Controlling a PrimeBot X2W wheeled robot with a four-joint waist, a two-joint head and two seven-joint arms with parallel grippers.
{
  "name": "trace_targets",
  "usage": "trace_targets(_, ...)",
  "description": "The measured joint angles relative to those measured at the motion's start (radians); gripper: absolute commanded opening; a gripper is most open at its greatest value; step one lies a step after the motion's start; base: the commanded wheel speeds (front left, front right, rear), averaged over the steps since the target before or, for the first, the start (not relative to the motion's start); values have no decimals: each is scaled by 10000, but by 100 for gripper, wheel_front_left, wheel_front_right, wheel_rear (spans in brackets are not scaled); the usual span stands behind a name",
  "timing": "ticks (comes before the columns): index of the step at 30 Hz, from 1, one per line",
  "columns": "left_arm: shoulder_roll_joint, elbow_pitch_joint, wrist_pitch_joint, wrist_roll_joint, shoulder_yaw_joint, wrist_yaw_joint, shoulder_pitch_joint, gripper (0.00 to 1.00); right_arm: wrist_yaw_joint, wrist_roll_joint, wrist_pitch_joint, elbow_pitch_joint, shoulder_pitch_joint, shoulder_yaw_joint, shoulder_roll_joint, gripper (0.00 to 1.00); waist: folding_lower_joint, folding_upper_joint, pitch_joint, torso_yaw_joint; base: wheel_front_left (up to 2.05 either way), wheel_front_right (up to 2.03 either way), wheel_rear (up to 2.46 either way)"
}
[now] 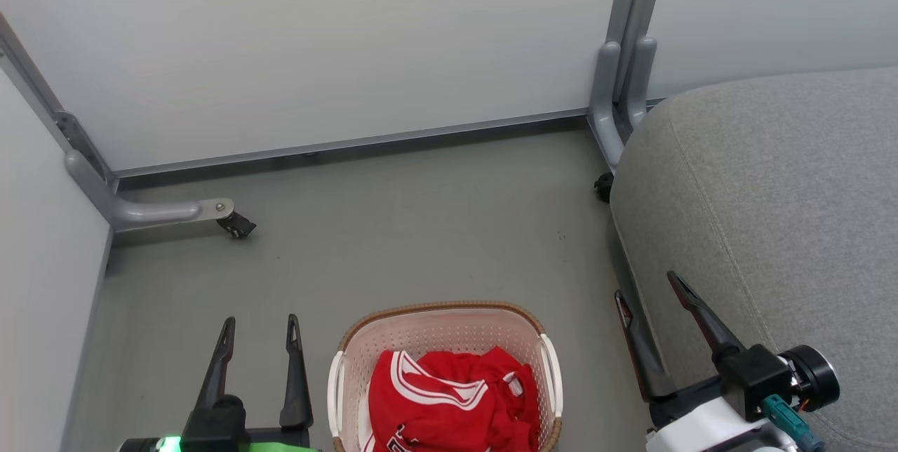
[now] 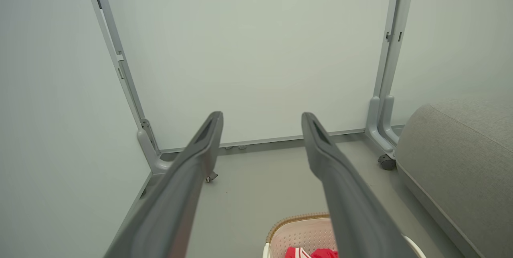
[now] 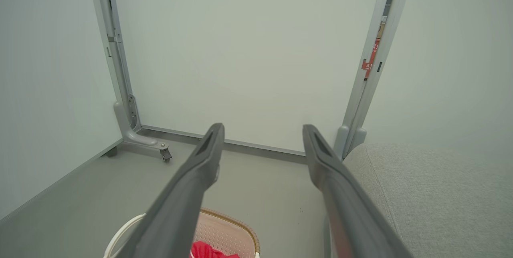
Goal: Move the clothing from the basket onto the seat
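The left gripper (image 1: 259,326) and right gripper (image 1: 645,285) hang wide open and empty either side of the basket (image 1: 438,308), where the red clothing (image 1: 449,399) lies crumpled, looking soft and light, probably best pinched at a raised fold.

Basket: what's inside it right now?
Red clothing with white-striped trim lies bunched in the basket. Whatever lies beneath it, and the basket's bottom, is covered.
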Motion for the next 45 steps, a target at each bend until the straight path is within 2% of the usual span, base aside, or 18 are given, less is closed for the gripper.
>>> trace_targets(15, 2, 128, -2, -10, 48, -54, -2, 100, 0, 54, 0, 59, -1, -109, -2, 100, 0, 0, 228, -22, 0, 0, 0)
trace_targets(25, 4, 274, -2, -79, -151, -148, -378, 100, 2, 104, 0, -48, -380, -359, -4, 100, 0, 0, 1033, -77, 0, 0, 0)
trace_targets(33, 6, 1129, -2, 311, -594, -686, -1517, 100, 2, 104, -2, -144, -1249, -690, -6, 100, 0, 0, 2418, -84, 0, 0, 0)
trace_targets(40, 42, 2917, -2, 784, -1383, -1442, -3096, 100, 2, 10, -2, -481, -1973, -1103, -8, 100, 0, 0, 3735, -90, 0, 0, 0)
trace_targets(45, 291, 4508, -2, 1273, -2332, -1946, -4705, 100, 2, -100, -2, -803, -2503, -1319, -8, 100, 1, 0, 4735, -63, 0, 0, 0)
